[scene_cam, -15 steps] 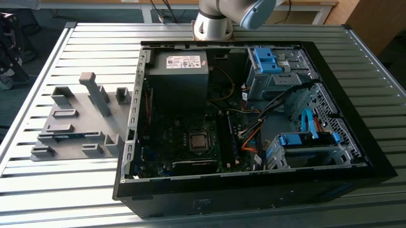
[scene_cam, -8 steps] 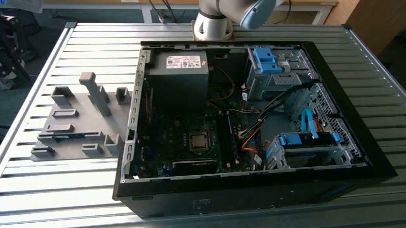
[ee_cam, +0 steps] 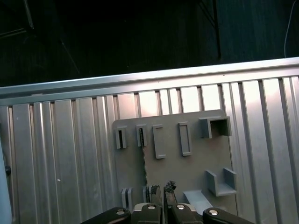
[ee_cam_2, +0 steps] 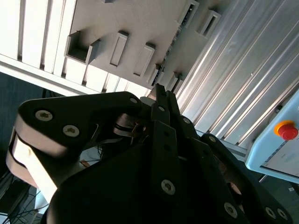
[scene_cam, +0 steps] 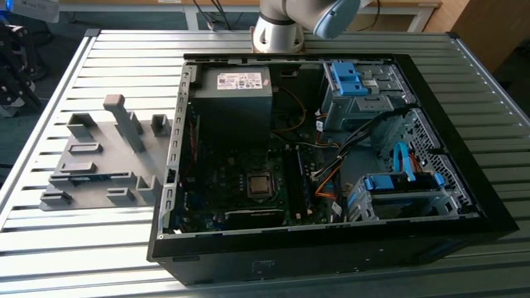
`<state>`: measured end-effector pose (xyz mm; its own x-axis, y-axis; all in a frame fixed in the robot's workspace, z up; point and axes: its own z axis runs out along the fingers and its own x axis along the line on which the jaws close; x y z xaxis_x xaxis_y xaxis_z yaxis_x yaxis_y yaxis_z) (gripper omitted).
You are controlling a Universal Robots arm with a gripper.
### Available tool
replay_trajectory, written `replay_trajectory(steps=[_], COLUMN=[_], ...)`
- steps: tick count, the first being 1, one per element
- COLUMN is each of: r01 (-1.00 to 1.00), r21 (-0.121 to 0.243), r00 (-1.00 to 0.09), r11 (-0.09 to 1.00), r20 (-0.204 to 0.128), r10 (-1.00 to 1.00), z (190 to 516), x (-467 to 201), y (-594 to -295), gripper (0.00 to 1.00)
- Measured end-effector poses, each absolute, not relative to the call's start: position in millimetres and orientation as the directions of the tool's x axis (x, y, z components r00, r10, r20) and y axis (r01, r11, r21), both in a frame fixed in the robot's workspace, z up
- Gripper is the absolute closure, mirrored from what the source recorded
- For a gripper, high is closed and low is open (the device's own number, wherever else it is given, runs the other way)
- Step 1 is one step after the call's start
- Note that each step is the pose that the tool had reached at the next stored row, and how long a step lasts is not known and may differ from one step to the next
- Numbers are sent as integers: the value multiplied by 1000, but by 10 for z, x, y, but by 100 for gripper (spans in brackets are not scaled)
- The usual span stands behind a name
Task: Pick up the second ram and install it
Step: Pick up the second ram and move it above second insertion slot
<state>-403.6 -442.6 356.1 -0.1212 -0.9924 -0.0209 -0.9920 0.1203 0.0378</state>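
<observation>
The second ram (ee_cam: 144, 161) is a thin blue-green strip standing on edge in the grey holder plate (ee_cam: 196, 158), held between small slotted blocks at its two ends. In the second wrist view the ram (ee_cam_2: 174, 39) runs as a narrow line across the same plate (ee_cam_2: 140, 23). My gripper (ee_cam: 163, 188) hovers above the plate, near one end of the strip and a little to its side, not touching it. In the second wrist view the gripper (ee_cam_2: 161, 93) has its black fingers pressed together with nothing between them.
The open black computer case (scene_cam: 463, 205) lies on the slatted metal table (scene_cam: 99, 261), with the motherboard (scene_cam: 260, 186), power supply (scene_cam: 236, 81) and blue drive brackets (scene_cam: 348, 77) inside. The grey holder plate (scene_cam: 91, 198) lies on the exterior view's left of the case. The arm's base (scene_cam: 277, 34) stands behind the case.
</observation>
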Motion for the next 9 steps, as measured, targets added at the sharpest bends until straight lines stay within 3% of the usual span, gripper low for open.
replay_trajectory(steps=[9], r01=[-992], r21=[38], r00=[-121], r11=[120], r20=[-21], r10=[-992], z=[3526], x=[-4036], y=[-4426], gripper=[83])
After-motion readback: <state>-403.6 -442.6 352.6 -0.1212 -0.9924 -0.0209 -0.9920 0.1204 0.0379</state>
